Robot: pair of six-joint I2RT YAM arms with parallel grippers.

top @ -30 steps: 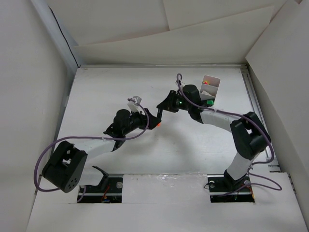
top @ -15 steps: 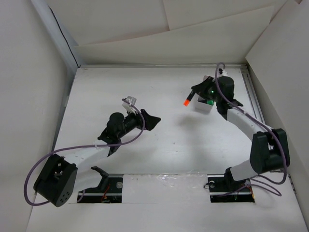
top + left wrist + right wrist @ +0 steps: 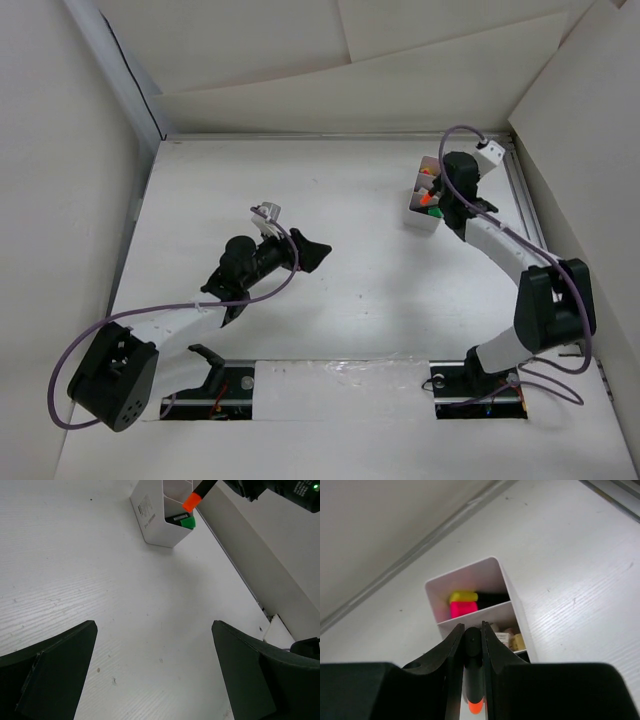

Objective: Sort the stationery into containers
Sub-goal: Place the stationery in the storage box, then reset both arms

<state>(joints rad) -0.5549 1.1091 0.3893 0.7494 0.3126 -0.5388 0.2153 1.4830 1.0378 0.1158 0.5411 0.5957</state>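
Over the white box point(image 3: 518, 606), an orange-tipped marker point(image 3: 474, 689) is pinched tight in the right gripper point(image 3: 472, 630); the left gripper point(image 3: 154, 626) is spread wide, empty. Pink and yellow caps point(image 3: 463, 603) are only seen wrist-side.

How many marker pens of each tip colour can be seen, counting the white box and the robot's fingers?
Orange-tipped black marker, held in the right fingers: 1
Green-capped marker in the white plastic compartment box: 1
Yellow-capped marker in the box: 1
Pink-capped marker in the box: 1
Total: 4
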